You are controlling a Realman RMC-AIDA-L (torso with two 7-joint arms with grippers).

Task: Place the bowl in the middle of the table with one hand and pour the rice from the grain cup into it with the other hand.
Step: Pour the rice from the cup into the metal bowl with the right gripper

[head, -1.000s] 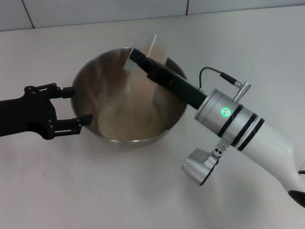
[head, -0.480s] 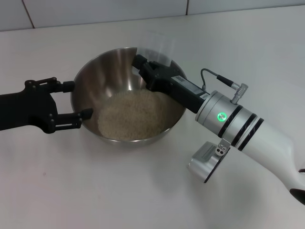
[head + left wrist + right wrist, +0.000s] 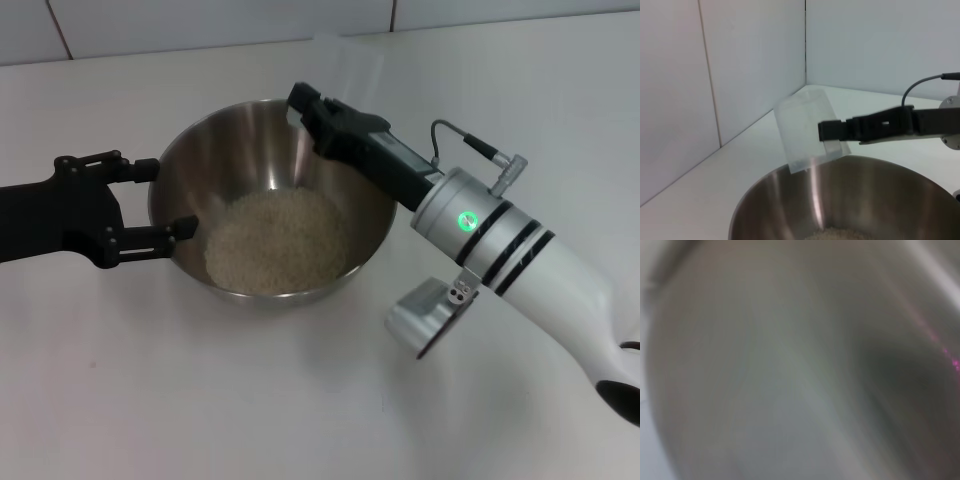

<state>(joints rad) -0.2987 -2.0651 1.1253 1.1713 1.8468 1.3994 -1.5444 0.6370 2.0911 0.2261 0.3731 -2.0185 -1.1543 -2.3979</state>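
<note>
The steel bowl [image 3: 230,150] stands on the white table [image 3: 200,400] and holds a heap of rice [image 3: 275,240]. My left gripper [image 3: 165,198] is open at the bowl's left side, its fingertips [image 3: 182,226] over the rim. My right gripper [image 3: 305,102] is shut on the clear grain cup [image 3: 350,68] and holds it above the bowl's far rim. The cup looks empty. In the left wrist view the cup [image 3: 802,125] is pinched by the right gripper [image 3: 832,137] above the bowl's rim [image 3: 790,175]. The right wrist view is a grey blur.
A tiled wall [image 3: 200,20] runs along the table's far edge. My right arm [image 3: 500,250] reaches across the table at the bowl's right. White tabletop lies in front of the bowl.
The rice has stopped falling and lies settled in the bowl. My right gripper has turned the cup back up and drawn it toward the far rim. The left gripper has hardly moved.
</note>
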